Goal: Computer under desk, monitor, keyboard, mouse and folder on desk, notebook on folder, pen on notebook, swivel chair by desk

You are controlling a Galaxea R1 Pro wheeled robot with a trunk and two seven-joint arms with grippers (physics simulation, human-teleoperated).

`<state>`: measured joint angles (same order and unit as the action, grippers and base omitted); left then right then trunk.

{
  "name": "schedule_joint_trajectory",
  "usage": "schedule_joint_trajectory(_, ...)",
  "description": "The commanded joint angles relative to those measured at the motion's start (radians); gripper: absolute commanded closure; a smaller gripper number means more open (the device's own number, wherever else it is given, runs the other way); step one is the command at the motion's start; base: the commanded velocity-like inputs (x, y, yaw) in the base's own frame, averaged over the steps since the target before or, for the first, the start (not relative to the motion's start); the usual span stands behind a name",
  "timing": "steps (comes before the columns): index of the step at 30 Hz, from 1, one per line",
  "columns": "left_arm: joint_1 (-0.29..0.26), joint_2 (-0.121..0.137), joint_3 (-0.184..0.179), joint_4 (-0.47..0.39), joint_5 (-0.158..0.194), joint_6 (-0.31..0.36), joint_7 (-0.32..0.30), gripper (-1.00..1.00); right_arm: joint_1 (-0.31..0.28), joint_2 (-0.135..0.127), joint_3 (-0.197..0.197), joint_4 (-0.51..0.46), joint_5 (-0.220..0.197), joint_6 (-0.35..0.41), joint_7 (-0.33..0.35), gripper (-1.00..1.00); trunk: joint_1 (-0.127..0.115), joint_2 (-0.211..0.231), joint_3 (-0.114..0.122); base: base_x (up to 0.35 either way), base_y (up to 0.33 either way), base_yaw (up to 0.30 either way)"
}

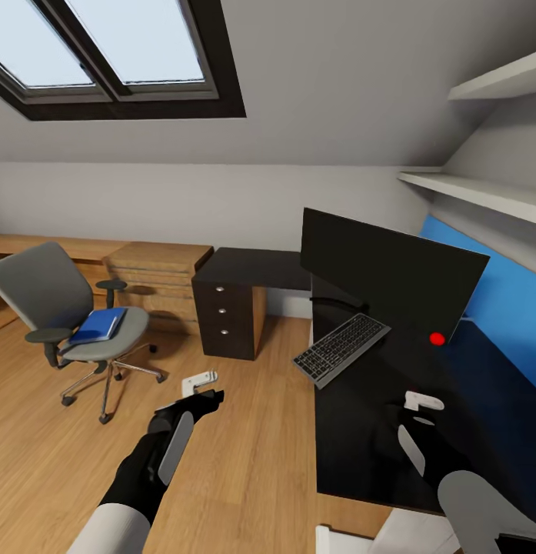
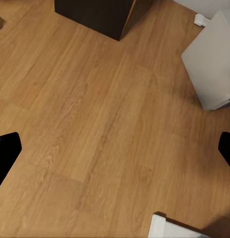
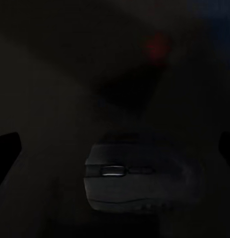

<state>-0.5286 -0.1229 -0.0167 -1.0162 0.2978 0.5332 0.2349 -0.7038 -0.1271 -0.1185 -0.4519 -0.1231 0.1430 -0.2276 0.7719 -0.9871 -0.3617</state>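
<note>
Here the right pincer [image 1: 421, 402] is held just above the black surface [image 1: 360, 431], its fingers spread wide with nothing between them. Directly below it, in the right wrist view, the mouse [image 3: 126, 184] is seen lying on the surface, dim in shadow and apart from both fingertips. Ahead of this pincer and toward the left stands the keyboard [image 1: 341, 348], with the monitor [image 1: 391, 277] just beyond it. The left pincer [image 1: 200, 387] is hung over the wood floor [image 1: 244, 462], likewise spread open and empty. Well off to its left, the chair [image 1: 75, 323] is seen with the folder [image 1: 98, 325] lying on its seat.
</note>
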Motion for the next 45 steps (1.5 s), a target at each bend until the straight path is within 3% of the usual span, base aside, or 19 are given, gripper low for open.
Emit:
schedule_joint_trajectory(1,-0.001,0.002,-0.002,-0.001,0.011,0.003,0.009,-1.00,0.000,0.000,0.002,-0.002,-0.010,0.004,-0.004,-1.00,0.000,-0.001,-0.001,0.000,0.000,0.000)
schedule_joint_trajectory(9,-0.001,0.008,-0.002,0.009,0.012,0.003,0.007,-1.00,0.000,0.000,0.000,0.001,-0.009,0.008,-0.005,-1.00,0.000,-0.001,-0.001,0.129,-0.037,0.000)
schedule_joint_trajectory(14,-0.001,0.008,-0.002,0.014,0.012,0.004,0.006,-1.00,0.000,-0.007,-0.001,0.002,-0.009,0.092,-0.005,-1.00,0.000,-0.001,-0.001,0.008,-0.003,0.000)
schedule_joint_trajectory(25,-0.001,0.008,-0.002,0.014,0.012,0.002,0.007,-1.00,0.000,-0.022,-0.003,0.005,-0.012,0.150,-0.008,-1.00,0.000,-0.001,-0.001,0.000,0.000,0.000)
schedule_joint_trajectory(29,-0.001,0.008,-0.002,0.014,0.012,0.002,0.007,-1.00,0.000,-0.036,-0.011,0.005,-0.028,0.157,-0.007,-1.00,0.000,-0.001,-0.001,0.000,0.000,0.000)
schedule_joint_trajectory(31,-0.001,0.008,-0.002,0.014,0.012,0.003,0.006,-1.00,0.000,-0.046,-0.021,0.005,-0.060,0.159,-0.003,-1.00,0.000,-0.001,-0.001,0.000,0.000,0.000)
schedule_joint_trajectory(45,0.000,0.008,0.000,0.014,0.014,0.004,0.006,-1.00,-0.001,-0.046,-0.021,0.000,-0.074,0.161,-0.002,-1.00,0.000,-0.001,-0.001,0.000,0.000,0.000)
